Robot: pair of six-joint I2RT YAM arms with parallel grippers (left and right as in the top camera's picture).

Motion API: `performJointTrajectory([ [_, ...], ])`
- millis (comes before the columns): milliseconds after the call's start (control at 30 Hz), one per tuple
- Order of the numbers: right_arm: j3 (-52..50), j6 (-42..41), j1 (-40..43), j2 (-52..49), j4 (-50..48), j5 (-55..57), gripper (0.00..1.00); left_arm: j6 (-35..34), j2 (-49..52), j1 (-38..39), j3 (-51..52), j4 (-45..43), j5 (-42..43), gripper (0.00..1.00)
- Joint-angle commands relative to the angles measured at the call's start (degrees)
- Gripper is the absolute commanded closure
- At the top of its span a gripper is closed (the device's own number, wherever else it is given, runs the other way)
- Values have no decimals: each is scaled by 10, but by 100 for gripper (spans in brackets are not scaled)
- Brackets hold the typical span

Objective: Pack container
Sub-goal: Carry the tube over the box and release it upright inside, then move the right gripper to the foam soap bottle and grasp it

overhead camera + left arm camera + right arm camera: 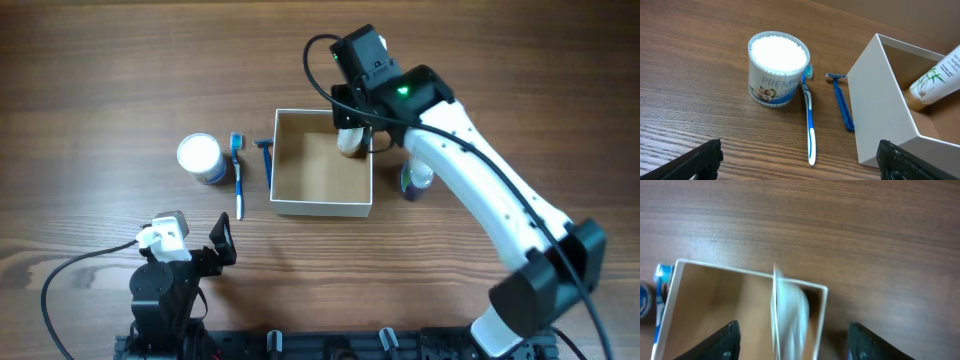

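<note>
Midway across the table (100,60) sits the container (322,207), which we judge light, thin-walled, easily dented and apt to slide, best pinched over one rim wall; left gripper (800,162) and right gripper (797,340) both hang with fingers spread.

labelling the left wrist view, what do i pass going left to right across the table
cotton swab jar → toothbrush → razor → container
</note>
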State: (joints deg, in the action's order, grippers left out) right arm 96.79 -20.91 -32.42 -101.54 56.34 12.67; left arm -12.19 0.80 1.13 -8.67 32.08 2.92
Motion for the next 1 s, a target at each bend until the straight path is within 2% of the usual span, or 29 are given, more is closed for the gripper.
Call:
performJointTrajectory([
  [0, 7, -3, 11, 108, 38, 20, 26, -3, -4, 3, 1, -2, 1, 0],
  [167, 7, -31, 62, 176, 108, 20, 23, -3, -4, 3, 1, -2, 1, 0],
  [300, 2, -85, 126, 181, 168, 12, 19, -3, -4, 3, 1, -2, 1, 0],
  [400, -21, -90, 155, 169, 182, -16, 18, -3, -4, 3, 1, -2, 1, 0],
  [700, -148, -31, 161, 135, 105, -69, 16, -3, -4, 3, 1, -2, 1, 0],
  [967, -204, -17, 160, 97, 64, -80, 19, -3, -4, 3, 1, -2, 1, 0],
])
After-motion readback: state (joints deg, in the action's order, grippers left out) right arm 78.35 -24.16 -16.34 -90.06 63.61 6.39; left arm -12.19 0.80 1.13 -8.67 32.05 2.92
